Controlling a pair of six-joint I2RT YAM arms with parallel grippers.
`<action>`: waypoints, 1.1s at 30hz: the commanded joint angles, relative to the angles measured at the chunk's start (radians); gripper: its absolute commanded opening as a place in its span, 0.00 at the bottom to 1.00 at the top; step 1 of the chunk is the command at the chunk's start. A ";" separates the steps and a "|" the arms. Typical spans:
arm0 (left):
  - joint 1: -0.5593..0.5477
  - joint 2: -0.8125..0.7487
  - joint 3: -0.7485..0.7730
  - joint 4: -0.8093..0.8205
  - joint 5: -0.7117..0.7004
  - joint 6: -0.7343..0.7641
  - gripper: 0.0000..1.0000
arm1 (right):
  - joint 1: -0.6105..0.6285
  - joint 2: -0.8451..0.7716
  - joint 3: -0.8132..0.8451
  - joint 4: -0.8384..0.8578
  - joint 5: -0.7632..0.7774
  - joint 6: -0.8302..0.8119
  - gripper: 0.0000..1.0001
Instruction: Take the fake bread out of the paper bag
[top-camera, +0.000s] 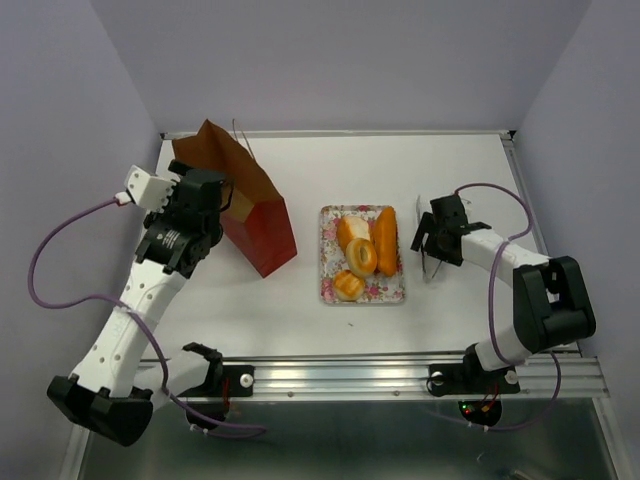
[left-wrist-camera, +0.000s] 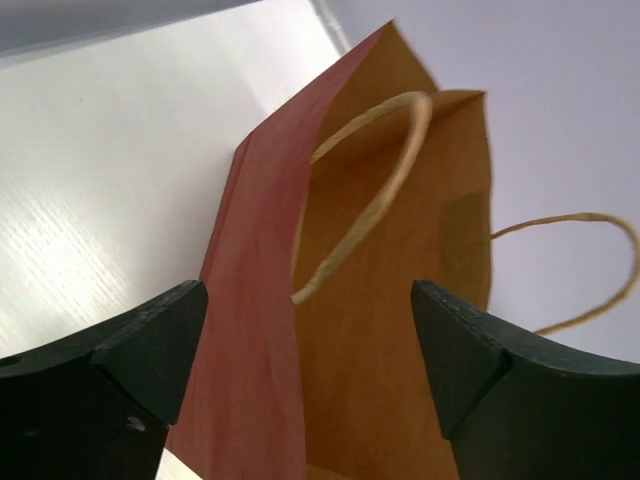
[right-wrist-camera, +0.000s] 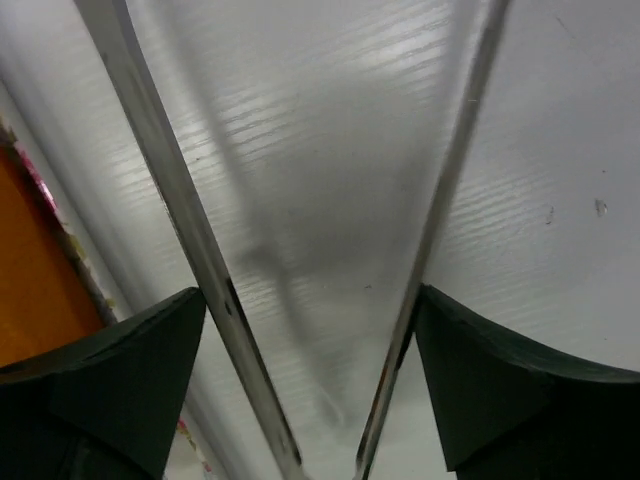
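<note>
The paper bag (top-camera: 262, 222), red outside and brown inside, stands upright at the left with its mouth open upward. My left gripper (top-camera: 222, 200) is open at the bag's mouth. In the left wrist view the bag's wall (left-wrist-camera: 250, 300) stands between the spread jaws of the gripper (left-wrist-camera: 310, 340), with a cord handle (left-wrist-camera: 385, 190) beyond. No bread shows inside. The fake bread (top-camera: 362, 250), several orange-golden pastries, lies on a floral tray (top-camera: 329, 292). My right gripper (top-camera: 425, 242), right of the tray, is open around metal tongs (right-wrist-camera: 170, 190).
The tongs' tips (top-camera: 432, 270) point toward the far side, beside the tray's right edge. The tray's rim (right-wrist-camera: 62, 245) and an orange pastry (right-wrist-camera: 28, 280) show at the left of the right wrist view. Pale lavender walls stand around the table.
</note>
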 joint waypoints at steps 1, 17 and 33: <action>0.004 -0.096 -0.004 0.071 0.016 0.186 0.99 | -0.003 -0.063 0.027 0.005 -0.043 -0.002 0.95; 0.002 -0.282 0.097 0.060 -0.013 0.419 0.99 | -0.003 -0.412 0.268 -0.205 0.212 0.006 1.00; 0.004 -0.373 -0.082 0.152 0.038 0.429 0.99 | -0.003 -0.580 0.277 -0.222 0.301 0.028 1.00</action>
